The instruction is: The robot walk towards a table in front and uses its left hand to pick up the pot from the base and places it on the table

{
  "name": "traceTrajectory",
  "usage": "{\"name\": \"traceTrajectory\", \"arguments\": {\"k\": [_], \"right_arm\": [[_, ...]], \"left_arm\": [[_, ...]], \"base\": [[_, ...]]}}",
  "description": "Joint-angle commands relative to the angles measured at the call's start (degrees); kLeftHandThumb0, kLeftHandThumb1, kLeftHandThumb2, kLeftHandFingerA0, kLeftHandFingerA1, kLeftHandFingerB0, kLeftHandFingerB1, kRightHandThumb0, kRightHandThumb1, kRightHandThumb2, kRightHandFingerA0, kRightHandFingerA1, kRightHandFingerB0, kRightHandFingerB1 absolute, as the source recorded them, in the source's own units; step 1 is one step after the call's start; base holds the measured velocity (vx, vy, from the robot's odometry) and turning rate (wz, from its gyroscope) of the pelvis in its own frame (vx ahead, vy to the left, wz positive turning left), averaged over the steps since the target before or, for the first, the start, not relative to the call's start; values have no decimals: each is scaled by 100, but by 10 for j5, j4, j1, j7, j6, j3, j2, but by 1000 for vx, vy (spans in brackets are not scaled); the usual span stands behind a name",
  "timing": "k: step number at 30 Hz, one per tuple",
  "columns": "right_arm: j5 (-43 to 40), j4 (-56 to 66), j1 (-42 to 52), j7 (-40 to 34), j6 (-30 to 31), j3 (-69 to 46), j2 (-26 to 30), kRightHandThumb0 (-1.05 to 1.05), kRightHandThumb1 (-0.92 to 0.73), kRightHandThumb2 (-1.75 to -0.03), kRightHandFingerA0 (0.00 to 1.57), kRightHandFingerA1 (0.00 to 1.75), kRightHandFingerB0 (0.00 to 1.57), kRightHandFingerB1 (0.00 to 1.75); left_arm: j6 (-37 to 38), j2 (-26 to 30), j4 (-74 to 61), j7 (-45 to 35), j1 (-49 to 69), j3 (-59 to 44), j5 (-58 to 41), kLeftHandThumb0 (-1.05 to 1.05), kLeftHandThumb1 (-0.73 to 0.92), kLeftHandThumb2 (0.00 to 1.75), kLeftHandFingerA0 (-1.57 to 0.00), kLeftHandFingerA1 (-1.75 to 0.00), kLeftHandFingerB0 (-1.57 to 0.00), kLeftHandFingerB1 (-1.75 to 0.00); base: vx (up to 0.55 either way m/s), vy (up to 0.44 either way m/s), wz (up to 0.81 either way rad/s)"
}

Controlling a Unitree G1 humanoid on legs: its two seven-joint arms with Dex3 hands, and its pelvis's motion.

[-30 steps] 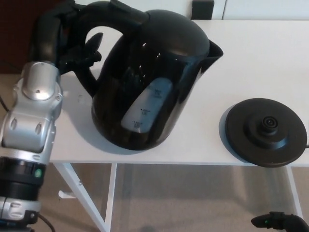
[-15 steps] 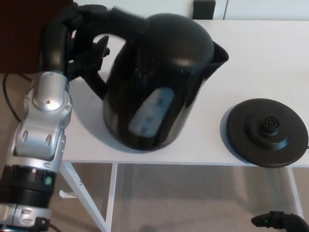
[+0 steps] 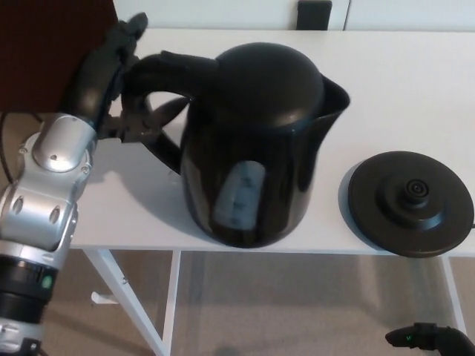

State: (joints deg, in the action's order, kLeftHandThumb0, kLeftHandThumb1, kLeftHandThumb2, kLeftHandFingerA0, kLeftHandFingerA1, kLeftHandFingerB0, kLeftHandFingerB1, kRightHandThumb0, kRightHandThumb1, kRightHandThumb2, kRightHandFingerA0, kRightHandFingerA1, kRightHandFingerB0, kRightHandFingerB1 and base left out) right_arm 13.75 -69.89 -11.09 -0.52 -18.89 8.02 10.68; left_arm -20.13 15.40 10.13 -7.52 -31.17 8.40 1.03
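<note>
Since half a second ago the pot [image 3: 260, 148] has shifted a little nearer the base [image 3: 408, 202] and come upright, and the left hand [image 3: 111, 81] has loosened off its handle [image 3: 182, 65]. The pot stands on the white table [image 3: 401, 89], on the side of the base toward the robot's left, near it but apart, with bare tabletop between them. Its spout points toward the base; its handle points away from it, toward the hand.

The left hand sits at the handle's far end, farther from the base than the pot is. It is spread: one finger is raised above the handle's top bar, while the other fingers [image 3: 152, 122] reach into the loop beneath it, with white table showing between them and the bar. The silver forearm [image 3: 52, 178] runs down from the hand.

Below the base, off the table's near edge, a small dark part of the right hand [image 3: 427, 339] shows with a green light; its state cannot be told.
</note>
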Motion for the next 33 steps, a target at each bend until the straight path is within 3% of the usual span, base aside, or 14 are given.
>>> {"name": "traceTrajectory", "arguments": {"k": [1, 7, 14, 15, 19, 20, 25, 33], "right_arm": [[-5, 0, -2, 2, 8, -7, 3, -38, -62, -59, 76, 47, 62, 44], [-2, 1, -3, 3, 7, -4, 4, -38, -62, -57, 76, 47, 61, 43], [-7, -1, -7, 7, 11, -9, 3, -38, -61, -57, 76, 47, 61, 43], [-7, -2, -7, 8, 11, -9, 3, -38, -62, -59, 74, 48, 60, 44], [-6, -4, -5, 6, 7, -11, 7, -37, -62, -58, 76, 48, 61, 44], [-7, 0, -5, 7, 11, -12, 6, -35, -62, -58, 75, 47, 61, 44], [-3, -7, -6, 6, 10, -9, 3, -35, -62, -58, 75, 48, 62, 44], [4, -6, 9, -1, 1, 0, 6, -33, -61, -57, 74, 47, 61, 43]], "left_arm": [[-35, 10, -6, -52, 8, 5, -5, -52, 34, 65, 0, -3, 0, 0], [-36, 14, 0, -62, 4, 3, 4, -52, 34, 65, 0, -4, 0, 0], [-59, 46, -2, -127, -12, -3, -10, -49, 31, 63, 0, -5, 0, 0], [-63, 53, -2, -140, -14, -4, -14, -44, 40, 64, 0, 0, 0, 0], [-71, 59, 4, -163, -22, -3, -20, -43, 43, 53, 0, 0, 0, 0], [-51, 75, 9, -180, -23, 3, -14, -55, 39, 64, 0, 0, 0, 0], [-48, 102, 4, -221, -23, -3, -26, -74, 41, 73, 0, 0, 0, 0], [-63, 123, -25, -301, -5, -77, -113, -80, 43, 77, 0, 0, 0, 0]], "base": [[0, 0, 0], [0, 0, 0], [0, 0, 0], [0, 0, 0], [0, 0, 0], [0, 0, 0], [0, 0, 0], [0, 0, 0]]}}
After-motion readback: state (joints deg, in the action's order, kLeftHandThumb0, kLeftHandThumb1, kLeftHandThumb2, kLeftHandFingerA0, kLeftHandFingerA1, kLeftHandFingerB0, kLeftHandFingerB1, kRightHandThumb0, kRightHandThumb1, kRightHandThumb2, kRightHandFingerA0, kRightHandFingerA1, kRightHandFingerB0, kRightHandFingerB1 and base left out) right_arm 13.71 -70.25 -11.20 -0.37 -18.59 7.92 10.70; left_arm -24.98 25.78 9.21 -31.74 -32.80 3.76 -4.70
